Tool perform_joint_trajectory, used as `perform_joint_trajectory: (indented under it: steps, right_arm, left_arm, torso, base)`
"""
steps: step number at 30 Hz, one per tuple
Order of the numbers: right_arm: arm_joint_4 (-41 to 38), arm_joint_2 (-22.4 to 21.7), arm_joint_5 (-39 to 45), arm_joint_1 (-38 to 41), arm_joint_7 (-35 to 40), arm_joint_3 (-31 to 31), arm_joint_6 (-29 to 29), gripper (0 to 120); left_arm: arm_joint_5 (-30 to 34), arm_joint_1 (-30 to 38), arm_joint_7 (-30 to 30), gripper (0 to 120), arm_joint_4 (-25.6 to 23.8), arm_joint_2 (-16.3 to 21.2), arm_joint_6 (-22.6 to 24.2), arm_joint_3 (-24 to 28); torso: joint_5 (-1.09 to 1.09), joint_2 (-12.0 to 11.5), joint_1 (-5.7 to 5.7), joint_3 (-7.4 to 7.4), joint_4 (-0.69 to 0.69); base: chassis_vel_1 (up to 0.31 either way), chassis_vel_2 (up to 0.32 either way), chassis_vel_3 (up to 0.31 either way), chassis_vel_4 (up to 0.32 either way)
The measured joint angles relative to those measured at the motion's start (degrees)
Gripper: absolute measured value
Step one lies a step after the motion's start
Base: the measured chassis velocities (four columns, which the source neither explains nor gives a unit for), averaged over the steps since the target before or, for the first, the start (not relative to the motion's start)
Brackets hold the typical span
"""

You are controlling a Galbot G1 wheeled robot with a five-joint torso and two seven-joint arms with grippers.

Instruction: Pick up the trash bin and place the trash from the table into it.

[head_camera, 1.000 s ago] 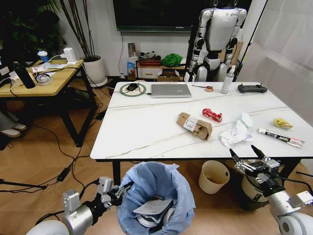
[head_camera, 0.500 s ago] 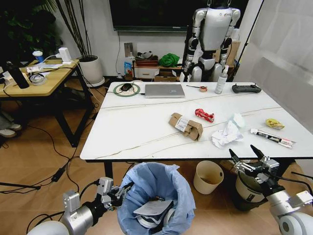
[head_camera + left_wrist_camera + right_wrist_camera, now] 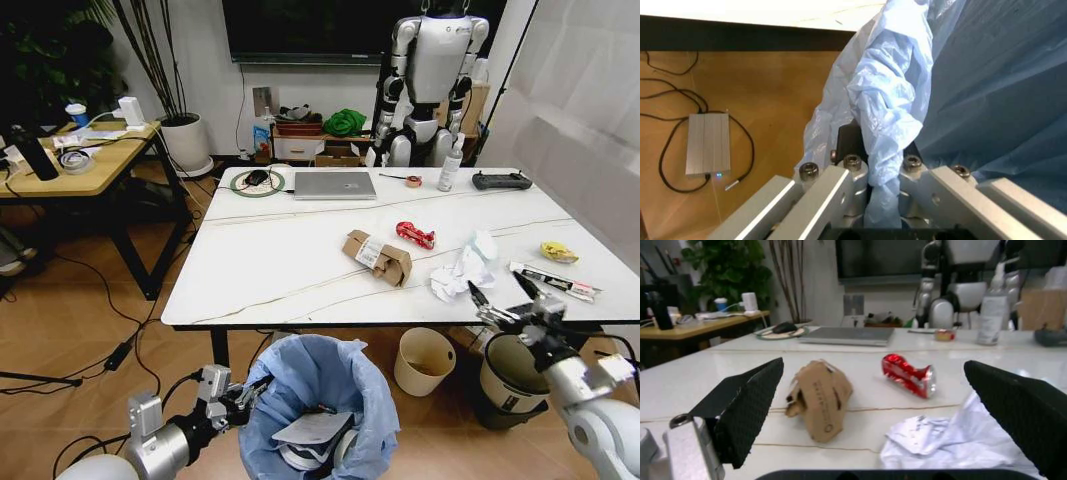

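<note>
two bins (image 3: 513, 378) under table (image 3: 290, 270)

A: How many bins?
B: Three: one blue-lined bin (image 3: 318, 400), one cream bucket (image 3: 424, 360) and one grey bin (image 3: 512, 380).

A: Tables?
B: Two: one white table (image 3: 290, 270) and one wooden desk (image 3: 85, 160).

A: What is on the white one?
B: One cardboard box (image 3: 379, 257), one red can (image 3: 415, 235), one tissue heap (image 3: 462, 270), one yellow peel (image 3: 558, 252), one packet (image 3: 555, 282), one laptop (image 3: 335, 185), one controller (image 3: 501, 180), one bottle (image 3: 445, 168).

A: Pincers?
B: Two: left pincer (image 3: 250, 392), right pincer (image 3: 500, 300).
</note>
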State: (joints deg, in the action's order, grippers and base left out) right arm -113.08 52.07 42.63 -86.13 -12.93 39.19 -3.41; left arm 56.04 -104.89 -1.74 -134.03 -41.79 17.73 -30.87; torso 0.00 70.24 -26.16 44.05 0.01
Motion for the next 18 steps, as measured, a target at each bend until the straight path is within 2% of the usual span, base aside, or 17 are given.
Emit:
perform_joint_trajectory:
  steps: [10,18]
  right_arm:
    - [4.31,-7.71,7.01,9.25,-0.2,-11.5,1.76,100]
    - [9.15,-9.87,8.93,18.46,-0.56,-19.05,2.0,100]
  left_arm:
    - [0.26,-0.06,0.1,0,-0.01,0.84,0.14,0.0]
    - [0.29,-0.14,0.12,0,0.03,0.58,0.18,-0.11]
  torso:
    - [0.0,0.0,0.0,0.0,-0.01]
    - [0.0,0.0,0.0,0.0,-0.01]
  base:
    - [0.0,0.0,0.0,0.0]
    - [0.0,0.0,0.0,0.0]
